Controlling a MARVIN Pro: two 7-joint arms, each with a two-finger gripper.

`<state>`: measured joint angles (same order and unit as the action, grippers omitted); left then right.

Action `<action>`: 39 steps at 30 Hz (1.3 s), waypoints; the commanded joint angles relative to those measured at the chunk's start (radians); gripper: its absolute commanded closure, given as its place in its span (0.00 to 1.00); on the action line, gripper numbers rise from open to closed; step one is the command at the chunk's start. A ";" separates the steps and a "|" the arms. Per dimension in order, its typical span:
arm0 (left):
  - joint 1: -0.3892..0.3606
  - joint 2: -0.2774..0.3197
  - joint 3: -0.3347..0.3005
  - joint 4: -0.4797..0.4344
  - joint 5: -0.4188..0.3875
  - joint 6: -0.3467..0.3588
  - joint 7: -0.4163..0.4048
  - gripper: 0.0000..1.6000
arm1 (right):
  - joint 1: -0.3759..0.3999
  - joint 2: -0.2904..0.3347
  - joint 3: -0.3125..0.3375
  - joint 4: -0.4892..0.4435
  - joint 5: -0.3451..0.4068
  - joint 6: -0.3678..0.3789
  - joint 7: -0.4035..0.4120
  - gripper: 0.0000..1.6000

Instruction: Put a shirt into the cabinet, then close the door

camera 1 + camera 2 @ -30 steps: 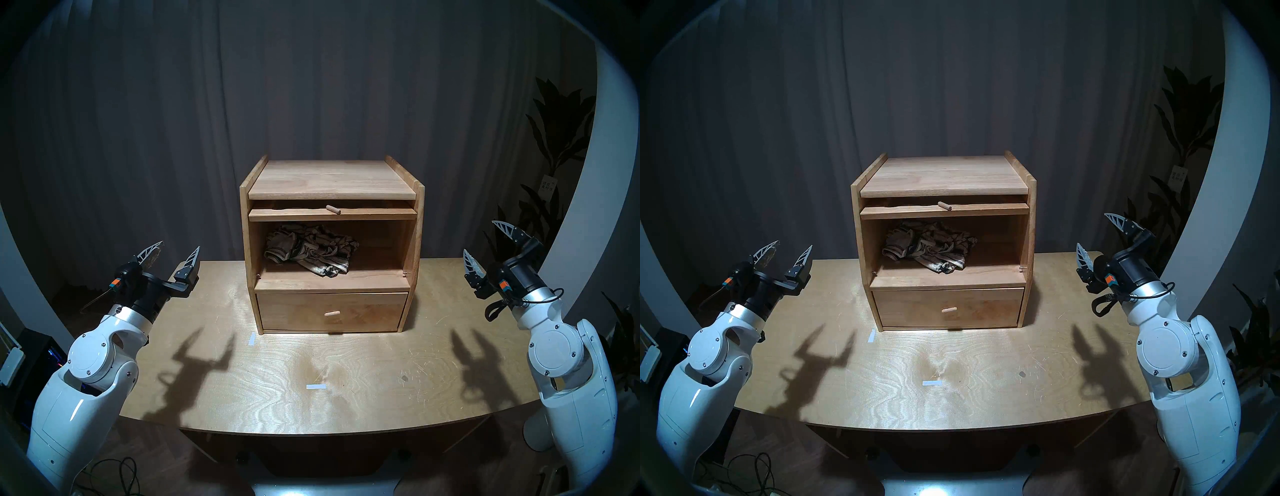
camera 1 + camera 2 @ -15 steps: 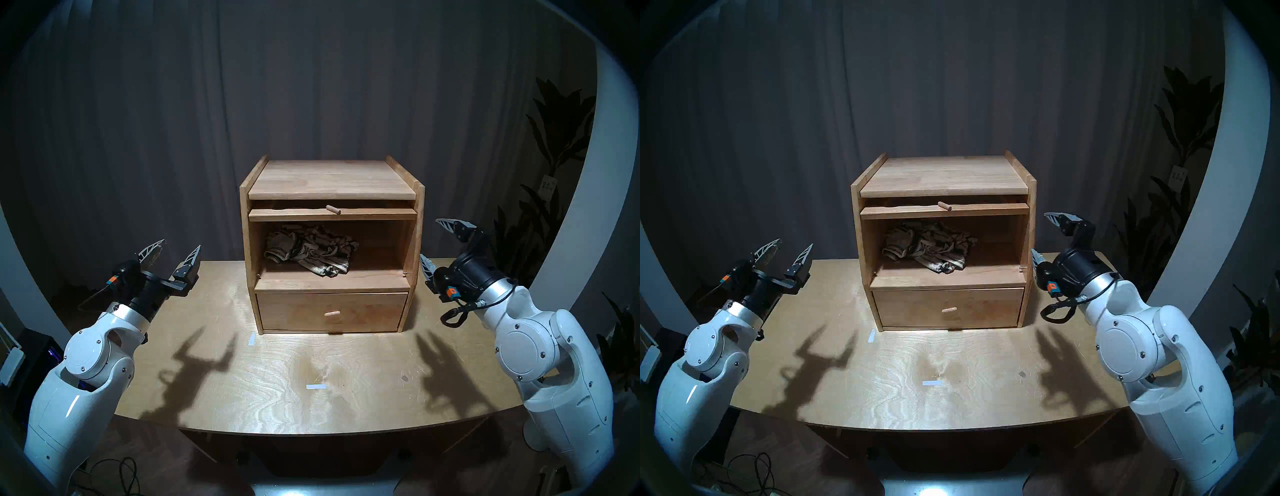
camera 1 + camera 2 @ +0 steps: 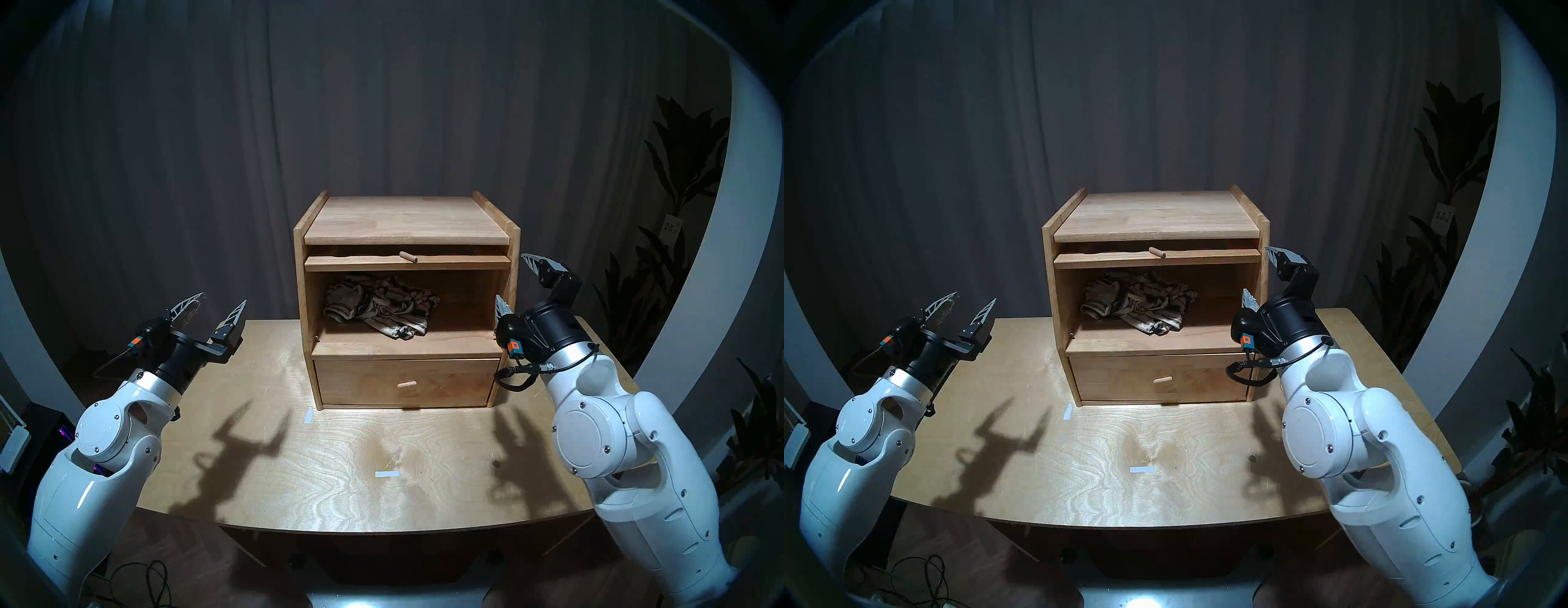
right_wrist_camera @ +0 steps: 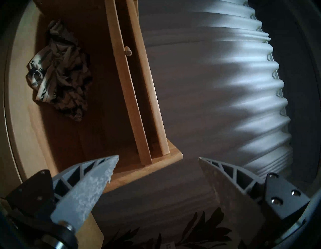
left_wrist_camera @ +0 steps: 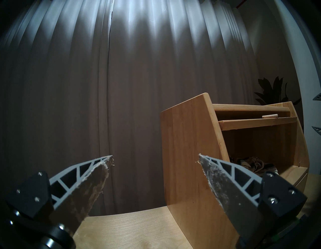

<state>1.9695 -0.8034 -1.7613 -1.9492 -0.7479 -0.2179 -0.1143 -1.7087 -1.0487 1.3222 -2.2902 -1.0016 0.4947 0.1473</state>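
Light plywood desk [image 3: 445,479], curved front edge, scuffed. Cabinet [image 3: 406,220] sits on it toward the back, centre. Two small white tape strips on the bare top: one [image 3: 308,415] just off the cabinet's front-left corner, other [image 3: 387,474] nearer the front, approx mid. Arm shadows fall both sides.

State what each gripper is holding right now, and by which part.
Nothing. The left gripper and right gripper are both open and empty; the shirt lies loose inside the cabinet.

Cream shirt [image 3: 379,312] w/ dark stripes; light-brown cabinet [image 3: 405,220].
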 commanded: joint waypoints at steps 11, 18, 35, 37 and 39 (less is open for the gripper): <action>-0.007 0.010 -0.022 -0.002 -0.017 -0.014 -0.030 0.00 | 0.188 -0.149 -0.117 0.209 -0.246 0.021 -0.127 0.00; -0.006 0.010 -0.023 -0.001 -0.021 -0.015 -0.037 0.00 | 0.259 -0.202 -0.167 0.262 -0.271 -0.008 -0.104 0.00; -0.006 0.009 -0.026 0.001 -0.022 -0.019 -0.044 0.00 | 0.296 -0.252 -0.216 0.303 -0.243 0.031 -0.036 0.00; -0.006 0.008 -0.026 0.001 -0.021 -0.019 -0.044 0.00 | 0.305 -0.251 -0.216 0.318 -0.242 0.032 -0.027 0.00; -0.006 0.008 -0.026 0.001 -0.021 -0.019 -0.044 0.00 | 0.312 -0.249 -0.217 0.332 -0.239 0.027 -0.021 0.00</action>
<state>1.9705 -0.7960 -1.7735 -1.9389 -0.7723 -0.2262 -0.1622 -1.4339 -1.2788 1.0989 -1.9709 -1.2494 0.5264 0.1272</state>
